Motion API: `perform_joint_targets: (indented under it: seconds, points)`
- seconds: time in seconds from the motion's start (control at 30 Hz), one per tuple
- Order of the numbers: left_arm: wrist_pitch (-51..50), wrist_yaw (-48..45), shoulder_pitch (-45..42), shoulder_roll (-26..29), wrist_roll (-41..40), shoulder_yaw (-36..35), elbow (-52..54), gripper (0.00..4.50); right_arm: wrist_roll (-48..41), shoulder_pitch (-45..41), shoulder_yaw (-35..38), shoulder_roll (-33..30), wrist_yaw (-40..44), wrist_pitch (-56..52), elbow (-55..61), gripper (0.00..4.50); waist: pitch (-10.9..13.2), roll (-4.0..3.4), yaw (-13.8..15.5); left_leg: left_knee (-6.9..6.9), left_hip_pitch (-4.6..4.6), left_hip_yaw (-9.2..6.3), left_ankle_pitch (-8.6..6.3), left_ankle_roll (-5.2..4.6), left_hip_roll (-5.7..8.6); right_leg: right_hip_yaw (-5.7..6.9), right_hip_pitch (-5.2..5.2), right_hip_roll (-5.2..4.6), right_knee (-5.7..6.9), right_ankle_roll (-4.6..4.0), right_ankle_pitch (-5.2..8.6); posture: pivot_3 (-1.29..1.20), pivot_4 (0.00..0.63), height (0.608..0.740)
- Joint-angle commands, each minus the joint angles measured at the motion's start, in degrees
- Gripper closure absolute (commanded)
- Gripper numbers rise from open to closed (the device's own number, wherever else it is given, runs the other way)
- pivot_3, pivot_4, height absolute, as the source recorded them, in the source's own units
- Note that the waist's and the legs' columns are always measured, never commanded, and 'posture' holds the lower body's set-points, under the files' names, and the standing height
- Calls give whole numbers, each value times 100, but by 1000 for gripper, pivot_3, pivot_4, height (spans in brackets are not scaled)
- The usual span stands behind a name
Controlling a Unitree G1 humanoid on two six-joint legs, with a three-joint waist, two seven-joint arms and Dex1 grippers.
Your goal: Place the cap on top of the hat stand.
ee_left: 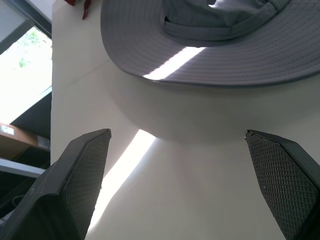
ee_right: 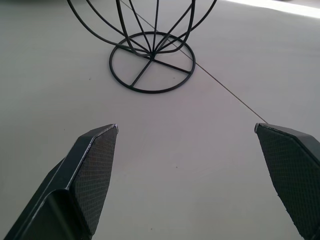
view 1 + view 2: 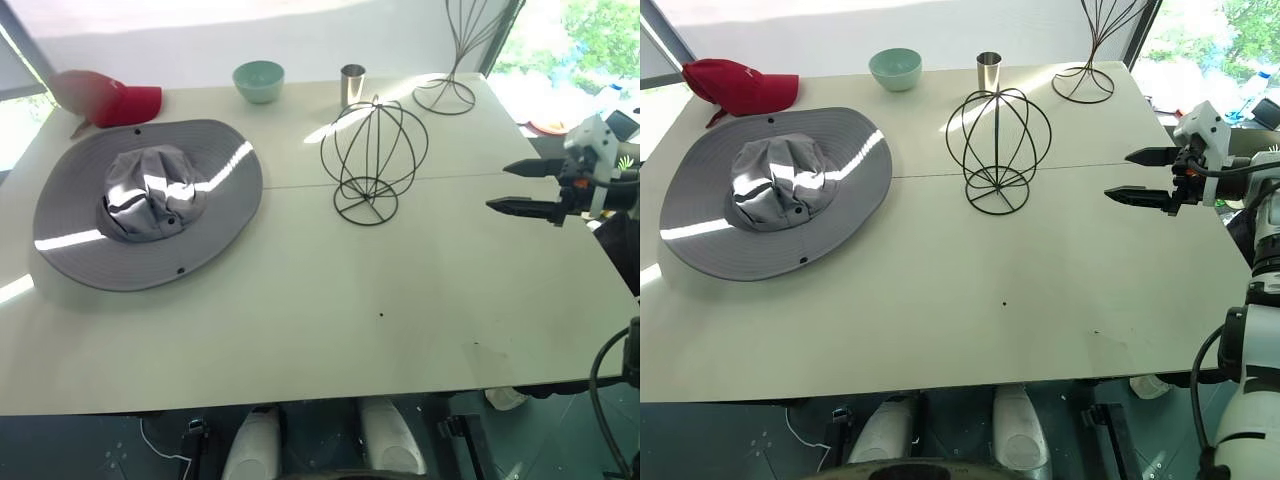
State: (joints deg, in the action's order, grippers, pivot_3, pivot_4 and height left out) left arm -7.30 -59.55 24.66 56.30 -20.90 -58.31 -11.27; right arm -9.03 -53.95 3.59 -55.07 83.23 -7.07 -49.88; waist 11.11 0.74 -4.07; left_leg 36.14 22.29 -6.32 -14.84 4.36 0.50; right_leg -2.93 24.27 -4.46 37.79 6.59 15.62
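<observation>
Pale bench [image 3: 300,330]: cap [image 3: 148,200] flat near left edge, just ahead of my left pincer [image 1: 177,185], released; right pincer [image 3: 525,190] released, empty, beside hat stand [image 3: 372,160].

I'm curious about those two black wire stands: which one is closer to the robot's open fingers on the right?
The short globe-shaped hat stand mid-table. The taller stand with flaring wires sits at the table's far edge, further from the right gripper.
</observation>
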Motion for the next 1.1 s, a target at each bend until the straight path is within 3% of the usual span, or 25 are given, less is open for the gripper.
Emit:
perform_joint_targets:
  seconds: [0.03, 0.37, 0.63, 0.8, 0.93, 1.1]
  points:
    - [36, 75, -44, 63, -53, -259, -26, 30, -12, -180, 73, -21, -48, 100, 6, 0, 0, 0, 0, 0, 0, 0, 0, 0, 0, 0, 0, 0, 0, 0, 0, 0, 150, 740]
    - [-19, 251, -220, 130, 15, -169, -44, 30, -56, -237, 120, 22, -312, -110, -52, 0, 0, 0, 0, 0, 0, 0, 0, 0, 0, 0, 0, 0, 2, 0, 0, 0, 150, 740]
    - [146, -23, -378, 295, 96, 414, 1253, 30, -261, 152, 99, -27, 0, -376, 910, 0, 0, 0, 19, 3, 1, -1, 0, 1, 0, 0, -1, -1, 5, 0, 0, 0, 150, 740]
    - [713, -217, -559, 526, 612, 1507, 2199, 30, -1110, 1574, 297, -281, 348, -1587, 3627, 0, 1, -2, 35, 0, 3, -3, 0, 0, 0, 0, -1, -1, 6, 1, 1, 0, 150, 740]
    - [1499, 38, -968, 643, 1381, 2409, 2085, 30, -1760, 2475, 645, -363, -38, -2481, 5515, 0, 4, -7, 12, 4, 0, -1, 0, 0, 0, -2, 0, 1, 10, 1, 0, 0, 150, 740]
    - [2472, 591, -1513, 531, 2290, 3324, 1551, 30, -2319, 3003, 1093, -521, -492, -3250, 6721, 0, 4, -7, 31, 6, -4, -1, 0, -1, 0, -1, -1, 2, 16, 1, 0, 0, 150, 740]
